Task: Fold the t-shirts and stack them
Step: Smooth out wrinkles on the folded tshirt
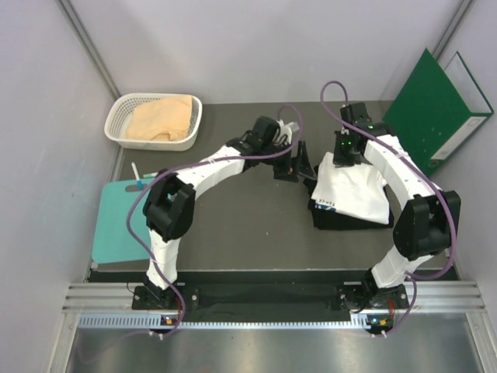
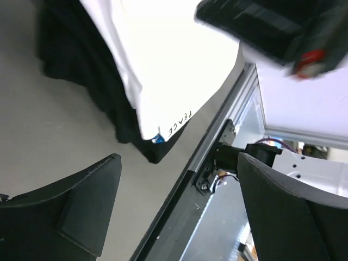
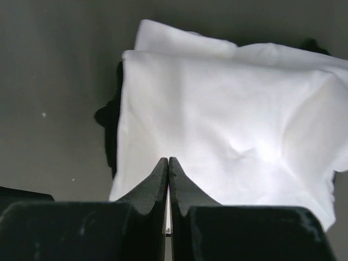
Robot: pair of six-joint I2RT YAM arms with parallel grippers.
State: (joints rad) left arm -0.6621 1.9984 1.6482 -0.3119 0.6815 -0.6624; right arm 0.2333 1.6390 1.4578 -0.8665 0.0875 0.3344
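Closest to you, the teal board (image 1: 116,225) lies flat at the near left edge of the table (image 1: 256,233). Further in on the right, your white t-shirt (image 1: 353,190) sits folded on top of the black t-shirt (image 1: 345,223). Your left gripper (image 1: 297,162) hangs just left of that stack, jaws spread wide and holding nothing. Your right gripper (image 1: 347,149) is over the white shirt's far edge, jaws pressed together with no cloth visible between them. At the far left, the tan-peach t-shirt (image 1: 161,118) lies in the white basket (image 1: 116,128). The green binder (image 1: 431,109) leans at the far right.
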